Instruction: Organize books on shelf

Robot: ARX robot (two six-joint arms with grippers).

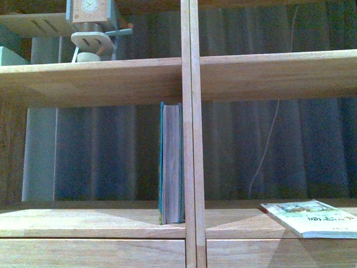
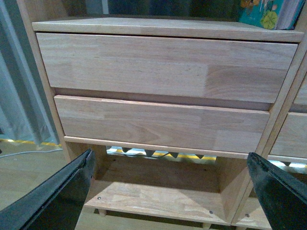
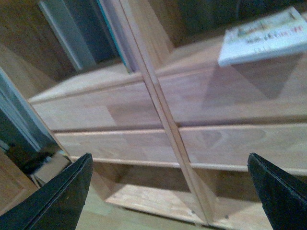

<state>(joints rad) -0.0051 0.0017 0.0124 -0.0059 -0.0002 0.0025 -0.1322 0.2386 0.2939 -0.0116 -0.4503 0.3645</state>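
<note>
Teal book (image 1: 170,162): upright in the left cubby, page edges facing out, flush against the divider (image 1: 189,139); looks properly placed.
Paperback (image 1: 312,218): flat on the board of the right cubby, cover up, close to the front edge, one corner seemingly just over the lip; well apart from the teal book, divider between.
Shelf (image 1: 95,81): light wood with thick boards; middle row holds nothing but the two books; small clock toy (image 1: 89,11) on the upper left board.
Drawers (image 2: 163,67): plain fronts, closed, stacked under the cubbies.
Left gripper (image 2: 170,160): fingers spread wide, nothing between them; low, facing the drawers below the teal book.
Right gripper (image 3: 170,160): likewise spread and empty; low in front of the shelf, under the paperback, touching nothing.
Done so far: one book of two standing, judging by how things lie.
Left to do: probably picking up the paperback, turning it upright and standing it against the divider or beside the teal book; not yet begun.
Likely difficulty: thin, limp book lying flat, hard to get a finger under; the corner at the lip looks like the best place to grip.
</note>
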